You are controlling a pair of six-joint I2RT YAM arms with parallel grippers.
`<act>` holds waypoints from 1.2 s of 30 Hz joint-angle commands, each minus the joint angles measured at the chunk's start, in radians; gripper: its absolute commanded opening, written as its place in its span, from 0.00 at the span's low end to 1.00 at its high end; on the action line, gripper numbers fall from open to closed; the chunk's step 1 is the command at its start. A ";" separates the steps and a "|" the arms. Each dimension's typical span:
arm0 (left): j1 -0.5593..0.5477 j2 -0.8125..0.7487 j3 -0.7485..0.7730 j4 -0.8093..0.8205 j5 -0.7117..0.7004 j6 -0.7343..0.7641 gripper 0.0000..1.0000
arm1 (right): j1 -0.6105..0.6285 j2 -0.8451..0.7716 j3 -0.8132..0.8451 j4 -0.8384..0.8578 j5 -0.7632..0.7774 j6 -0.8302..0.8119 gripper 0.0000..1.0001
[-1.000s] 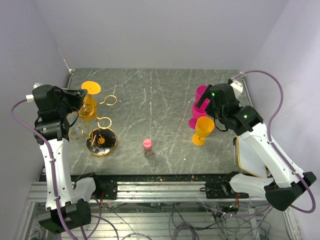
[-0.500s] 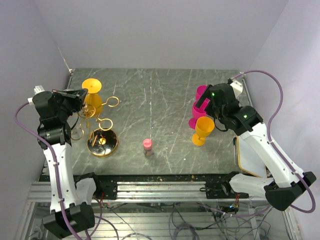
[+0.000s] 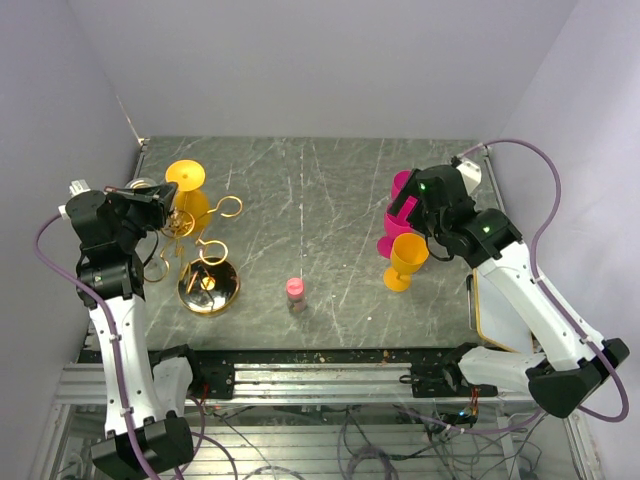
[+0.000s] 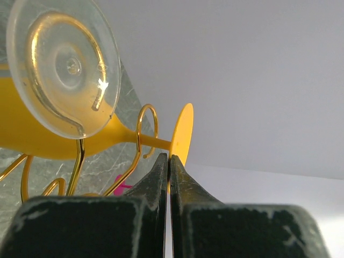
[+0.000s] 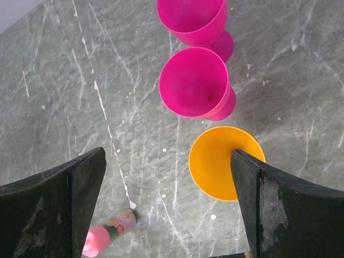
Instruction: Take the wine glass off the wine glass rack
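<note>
The gold wire wine glass rack (image 3: 208,287) stands at the left on its round shiny base. An orange wine glass (image 3: 188,195) hangs on it, foot up; its stem passes through a ring arm in the left wrist view (image 4: 140,141). My left gripper (image 3: 152,203) is shut, and its tips (image 4: 170,157) pinch the rim of the orange foot (image 4: 181,131). A clear glass foot (image 4: 64,64) hangs close to the camera. My right gripper (image 3: 410,215) is open and empty above the cups at the right (image 5: 166,183).
An orange glass (image 3: 408,260) and two pink glasses (image 3: 398,205) stand upright at the right; they also show in the right wrist view (image 5: 226,161) (image 5: 193,80). A small pink-capped bottle (image 3: 295,293) stands mid-table. A white board (image 3: 497,310) lies at the right edge.
My left arm has barely moved while holding the orange glass. The rack and its base have shifted slightly right. The right arm has barely moved.
</note>
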 commanded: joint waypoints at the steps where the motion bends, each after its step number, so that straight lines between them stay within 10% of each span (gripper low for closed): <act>1: 0.007 0.003 0.060 -0.082 0.082 -0.013 0.07 | -0.003 0.016 0.036 0.010 0.008 -0.005 1.00; 8: 0.007 0.051 0.137 -0.198 0.119 -0.006 0.07 | -0.003 0.031 0.041 0.042 -0.053 -0.047 0.99; 16: 0.008 0.063 0.123 -0.171 0.181 -0.031 0.07 | -0.002 0.044 0.025 0.370 -0.540 -0.426 1.00; 36: 0.034 0.093 0.075 -0.096 0.264 -0.024 0.07 | 0.189 0.681 0.493 1.042 -0.956 0.165 0.78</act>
